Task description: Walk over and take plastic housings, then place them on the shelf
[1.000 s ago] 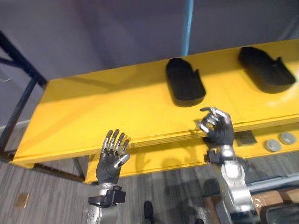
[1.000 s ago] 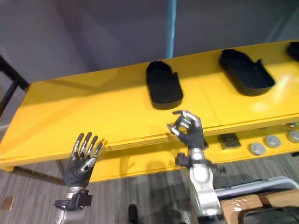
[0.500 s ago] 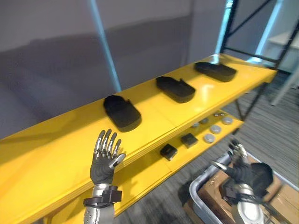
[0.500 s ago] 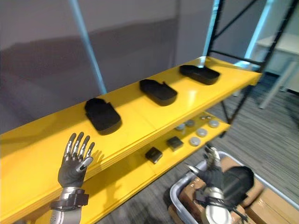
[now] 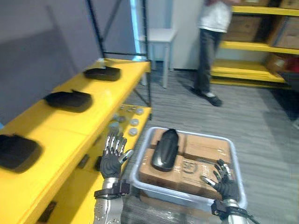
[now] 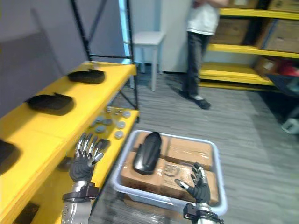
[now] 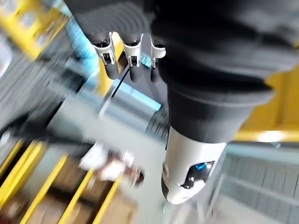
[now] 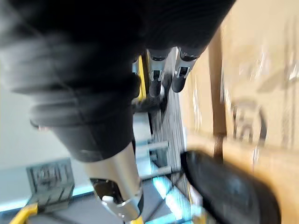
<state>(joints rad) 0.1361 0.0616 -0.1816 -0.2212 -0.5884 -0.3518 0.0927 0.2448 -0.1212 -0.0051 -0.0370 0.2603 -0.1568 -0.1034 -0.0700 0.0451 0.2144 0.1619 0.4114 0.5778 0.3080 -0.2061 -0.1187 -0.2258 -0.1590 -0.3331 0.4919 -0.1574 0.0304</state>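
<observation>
Right hand [image 5: 226, 185] now by flat cardboard boxes [image 5: 205, 149], near glossy oblong black housing [image 5: 164, 149].

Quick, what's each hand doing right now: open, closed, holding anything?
Left hand: open, fingers straight, holding nothing.
Right hand: open, fingers spread, empty, over the cardboard boxes.

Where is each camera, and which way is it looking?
Left eye view: on the head, looking down at the yellow shelf and the black housing on cardboard boxes in a grey bin; left hand and right hand show, open.
Right eye view: beside it, same scene and hands.
Left wrist view: on that wrist, along its fingers toward yellow shelving.
Right wrist view: on that wrist, along its fingers at the boxes and housing, shared with both eyes.
</observation>
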